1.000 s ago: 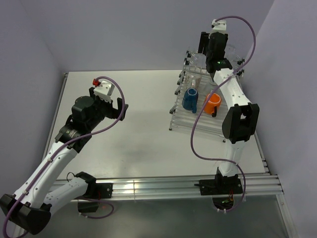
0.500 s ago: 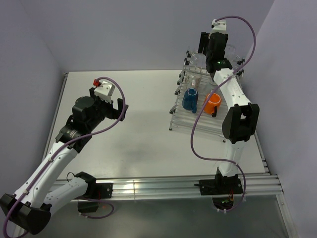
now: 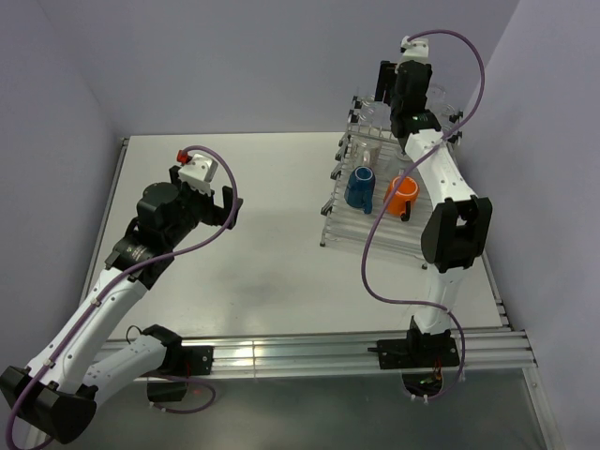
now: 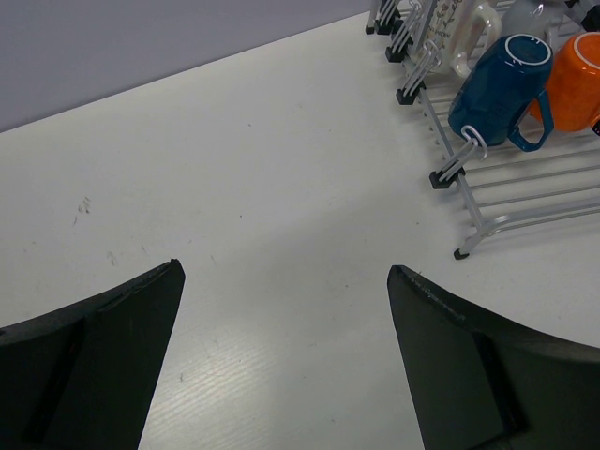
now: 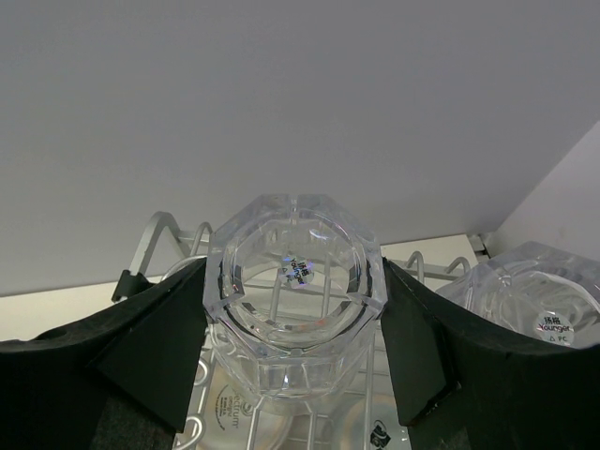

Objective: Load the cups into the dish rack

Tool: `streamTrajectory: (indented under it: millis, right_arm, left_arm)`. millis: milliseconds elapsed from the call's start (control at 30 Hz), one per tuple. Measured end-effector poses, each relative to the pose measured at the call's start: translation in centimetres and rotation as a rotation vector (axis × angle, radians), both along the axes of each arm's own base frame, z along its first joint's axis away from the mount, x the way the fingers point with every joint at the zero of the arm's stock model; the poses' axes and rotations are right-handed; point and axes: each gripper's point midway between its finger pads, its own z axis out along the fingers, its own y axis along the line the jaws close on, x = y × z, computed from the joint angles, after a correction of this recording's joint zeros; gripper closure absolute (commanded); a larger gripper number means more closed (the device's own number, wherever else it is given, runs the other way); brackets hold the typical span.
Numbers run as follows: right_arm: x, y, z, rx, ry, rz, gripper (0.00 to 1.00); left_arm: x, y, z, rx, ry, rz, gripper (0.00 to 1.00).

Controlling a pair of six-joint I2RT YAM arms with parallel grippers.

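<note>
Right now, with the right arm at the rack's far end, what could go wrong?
1. The right gripper clamps the clear tumbler by its smooth faceted sides; it could slip or tip on the dish rack at release.
2. A second tumbler stands close beside it; opening the jaws might knock it.

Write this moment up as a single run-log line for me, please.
left gripper: open, over table | right gripper: shut on clear tumbler, base up, at dish rack | racked: blue mug, orange mug
</note>
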Motion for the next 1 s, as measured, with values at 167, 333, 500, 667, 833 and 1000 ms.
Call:
streamTrajectory:
  millis: [167,333,500,667,833,1000]
  right_arm:
    - [-0.3,0.0,0.0,0.000,0.005,0.002,1.00]
    - [-1.0,0.1,0.1,0.000,0.013,0.010,1.00]
    - [-1.6,0.1,0.1,-0.001,0.020,0.017,1.00]
    - [-1.8,0.1,0.3,-0.001,0.018,0.017,1.00]
    - [-1.8,0.0,0.3,-0.004,0.019,0.017,1.00]
    - [-1.8,0.0,0.3,-0.007,0.018,0.017,1.00]
  left_arm:
    - [0.0,0.0,0.0,0.000,0.000,0.000,0.01]
    - [0.0,0.0,0.0,0.000,-0.001,0.000,0.01]
    - [0.0,0.0,0.0,0.000,-0.001,0.000,0.01]
    - [0.0,0.0,0.0,0.000,-0.001,0.000,0.01]
    - [0.0,0.0,0.0,-0.001,-0.001,0.000,0.01]
    - [0.0,0.0,0.0,0.000,-0.001,0.000,0.01]
